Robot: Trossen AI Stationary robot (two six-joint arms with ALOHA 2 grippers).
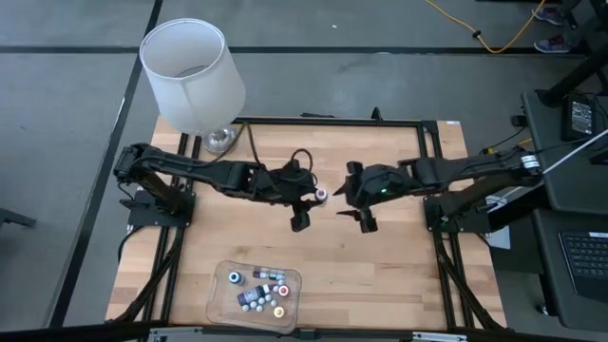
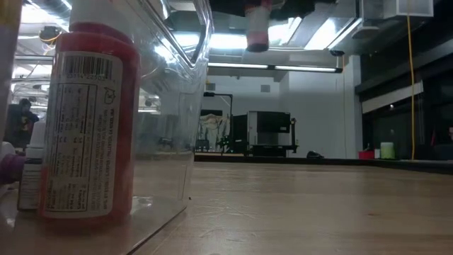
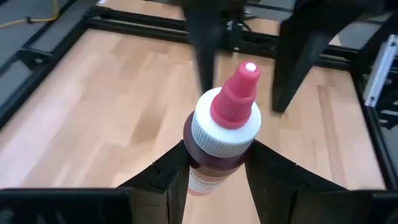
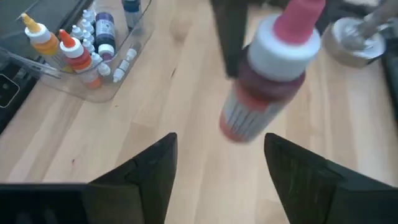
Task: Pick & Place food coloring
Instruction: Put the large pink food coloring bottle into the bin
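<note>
A small red food coloring bottle (image 3: 214,155), with a white collar and a pink cap, is held above the middle of the table; it also shows in the high view (image 1: 321,196) and the right wrist view (image 4: 264,87). My left gripper (image 1: 313,198) (image 3: 217,165) is shut on it. My right gripper (image 1: 348,198) (image 4: 217,174) is open, just to the bottle's right and facing it, touching nothing. Several more small bottles (image 1: 258,293) stand and lie in a clear tray (image 1: 220,302) near the table's near edge. My left gripper pinches the bottle's red body just under the white collar (image 3: 205,163), one finger on each side. The fingers (image 3: 165,177) come roughly level from the table's left. The bottle is lifted clear of the table, and its pink cap (image 3: 239,93) points up.
A lamp with a white shade (image 1: 192,74) stands at the far left corner on a round base (image 1: 220,141). The clear tray (image 2: 180,106) fills the left of the low view, with a red bottle (image 2: 85,120) in it. Bare wood (image 1: 380,275) lies right of the tray.
</note>
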